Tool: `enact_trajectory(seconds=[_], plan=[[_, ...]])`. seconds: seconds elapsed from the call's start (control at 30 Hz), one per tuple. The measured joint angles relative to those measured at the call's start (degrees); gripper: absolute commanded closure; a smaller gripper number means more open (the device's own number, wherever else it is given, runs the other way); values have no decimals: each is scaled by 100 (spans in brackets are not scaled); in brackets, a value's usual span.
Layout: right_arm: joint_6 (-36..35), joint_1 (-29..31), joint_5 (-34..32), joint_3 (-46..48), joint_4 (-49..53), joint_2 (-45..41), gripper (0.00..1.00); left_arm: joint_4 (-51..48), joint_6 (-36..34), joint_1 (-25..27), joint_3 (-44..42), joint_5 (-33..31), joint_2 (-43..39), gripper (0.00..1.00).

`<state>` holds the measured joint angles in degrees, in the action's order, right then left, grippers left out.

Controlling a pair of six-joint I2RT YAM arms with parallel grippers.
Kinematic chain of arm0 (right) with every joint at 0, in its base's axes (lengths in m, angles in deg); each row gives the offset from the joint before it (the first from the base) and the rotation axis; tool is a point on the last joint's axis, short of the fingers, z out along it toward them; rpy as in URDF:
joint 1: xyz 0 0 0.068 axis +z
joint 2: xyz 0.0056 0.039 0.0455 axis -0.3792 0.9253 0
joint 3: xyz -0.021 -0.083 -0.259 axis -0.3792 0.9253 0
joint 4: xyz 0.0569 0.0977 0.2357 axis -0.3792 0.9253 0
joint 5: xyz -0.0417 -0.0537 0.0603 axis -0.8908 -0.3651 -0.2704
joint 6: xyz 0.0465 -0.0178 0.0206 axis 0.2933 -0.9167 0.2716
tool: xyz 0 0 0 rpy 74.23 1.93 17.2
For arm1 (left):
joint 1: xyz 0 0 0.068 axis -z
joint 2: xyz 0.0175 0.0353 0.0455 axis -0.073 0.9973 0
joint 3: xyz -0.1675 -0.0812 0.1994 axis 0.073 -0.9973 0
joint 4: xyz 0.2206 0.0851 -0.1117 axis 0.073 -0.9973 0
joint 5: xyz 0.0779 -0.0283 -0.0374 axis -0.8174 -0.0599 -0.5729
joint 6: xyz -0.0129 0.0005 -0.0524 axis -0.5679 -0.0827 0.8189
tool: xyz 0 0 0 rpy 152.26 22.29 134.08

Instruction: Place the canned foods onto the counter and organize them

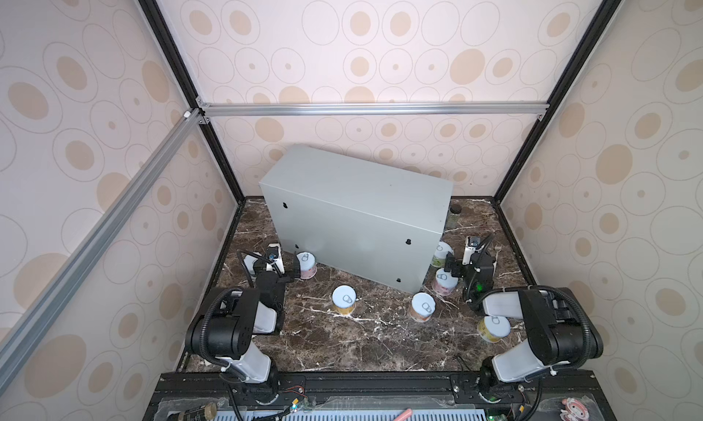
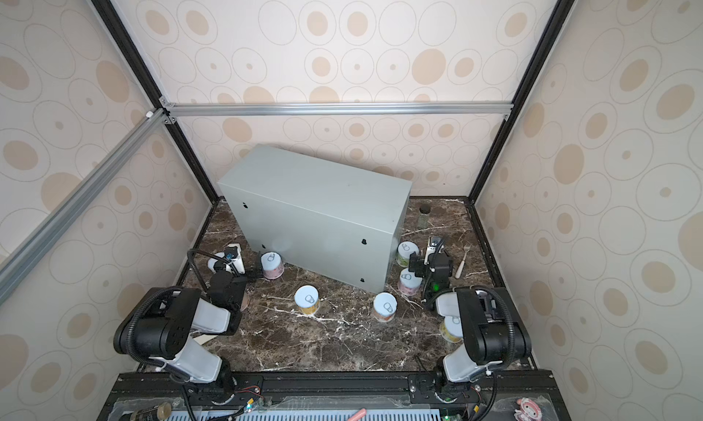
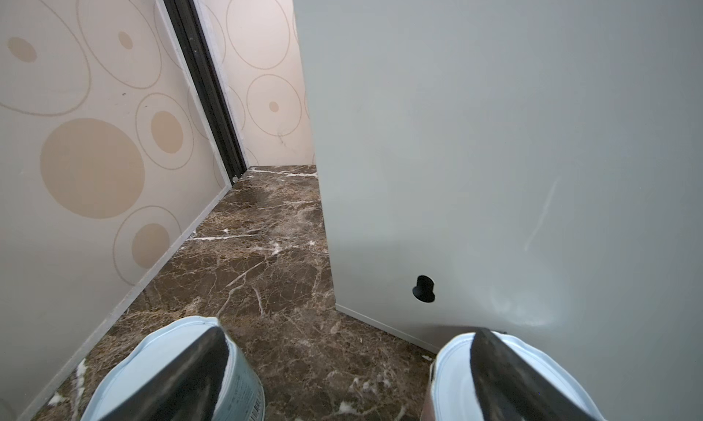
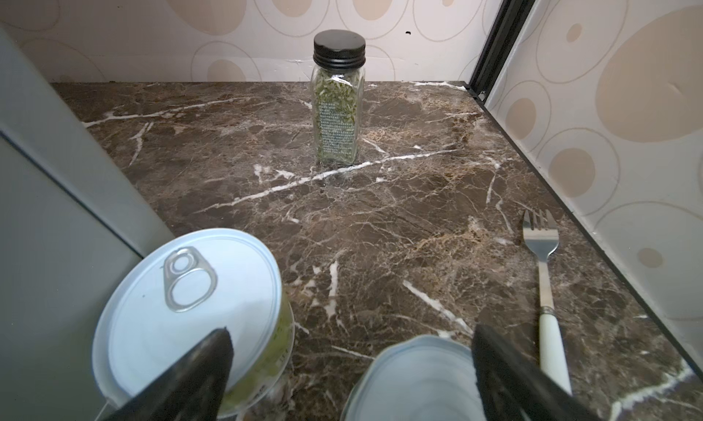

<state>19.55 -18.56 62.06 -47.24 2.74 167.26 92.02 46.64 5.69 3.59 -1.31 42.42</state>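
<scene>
The counter [image 1: 353, 217] [image 3: 494, 133] is a pale grey box standing askew at the back of the marble floor, nothing on top. Several canned foods stand upright around it: pink [image 1: 306, 265], yellow [image 1: 344, 300], orange [image 1: 422, 306], pink [image 1: 445, 281], green [image 1: 442, 252] [image 4: 182, 305], yellow [image 1: 493, 328]. My left gripper [image 1: 274, 268] [image 3: 348, 327] hangs open, one finger over a teal-labelled can [image 3: 243, 385], the other over the pink can [image 3: 452, 377]; bare floor lies between. My right gripper [image 1: 469, 265] [image 4: 352, 329] is open above the green can and another lid [image 4: 414, 377], holding nothing.
A glass spice jar [image 4: 336, 95] [image 1: 454, 215] with a black lid stands at the back right. A fork [image 4: 544, 286] lies near the right wall. Patterned walls close in on three sides of the dark marble floor [image 1: 342, 343].
</scene>
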Motion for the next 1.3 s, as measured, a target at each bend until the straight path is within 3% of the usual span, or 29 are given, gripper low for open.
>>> enact_trajectory(seconds=[1.3], plan=[[4, 2, -101, 59, -46, -35, 0, -9, -2, -15, -7, -39, -35, 1]])
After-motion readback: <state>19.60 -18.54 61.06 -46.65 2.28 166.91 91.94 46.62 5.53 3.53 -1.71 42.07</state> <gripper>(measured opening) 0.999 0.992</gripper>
